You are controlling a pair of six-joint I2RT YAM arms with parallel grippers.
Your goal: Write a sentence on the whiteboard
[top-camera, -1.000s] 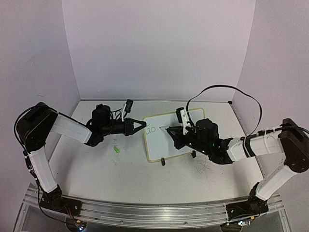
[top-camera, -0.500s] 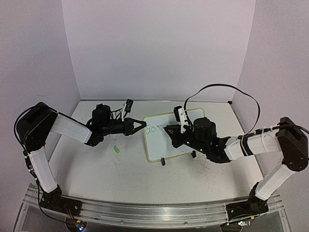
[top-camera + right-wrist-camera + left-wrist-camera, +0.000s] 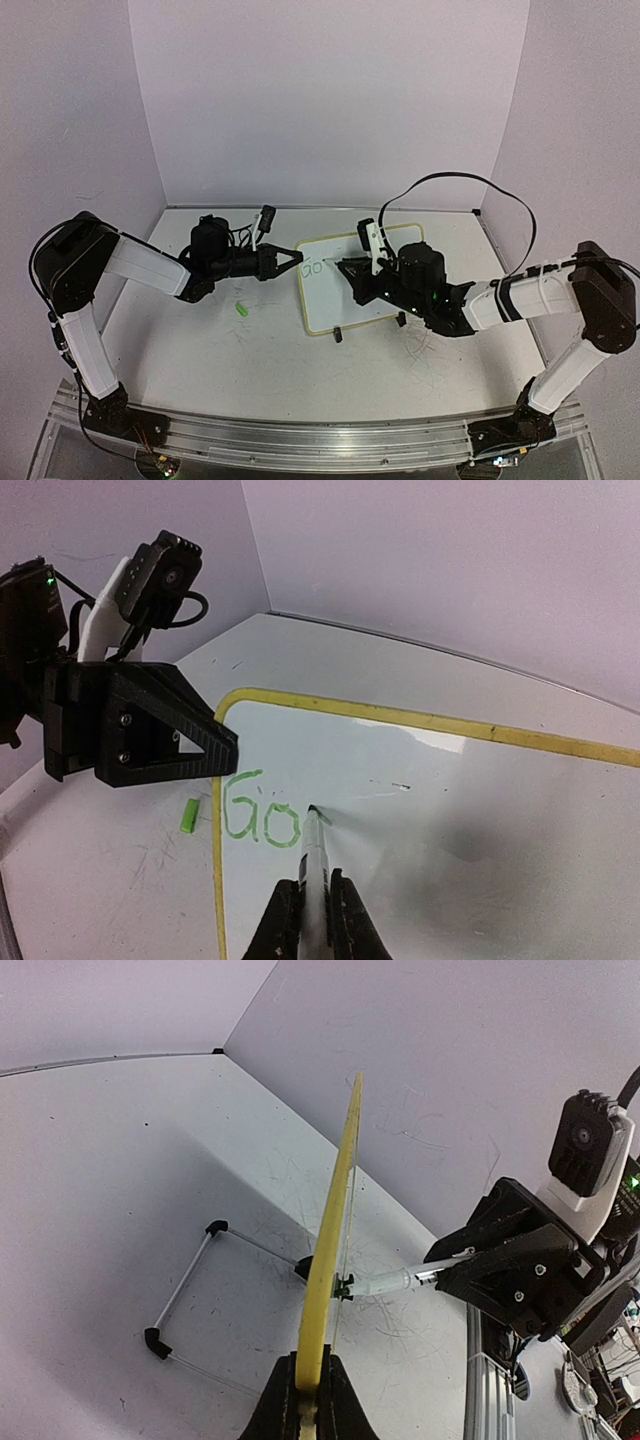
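Observation:
The whiteboard, white with a pale yellow rim, stands tilted on two black clip feet mid-table. My left gripper is shut on its left rim; the left wrist view shows the rim edge-on between the jaws. My right gripper is shut on a white marker with a green tip. The tip touches the board just right of the green letters "Go". That lettering and a short green stroke at the tip are all of the sentence that shows. The marker also shows in the left wrist view.
A small green marker cap lies on the scratched tabletop left of the board; it also shows in the right wrist view. Purple walls close the back and both sides. The board's wire stand sits behind it.
My right gripper has shifted slightly left along the board with the marker. The left arm and the board have not moved.

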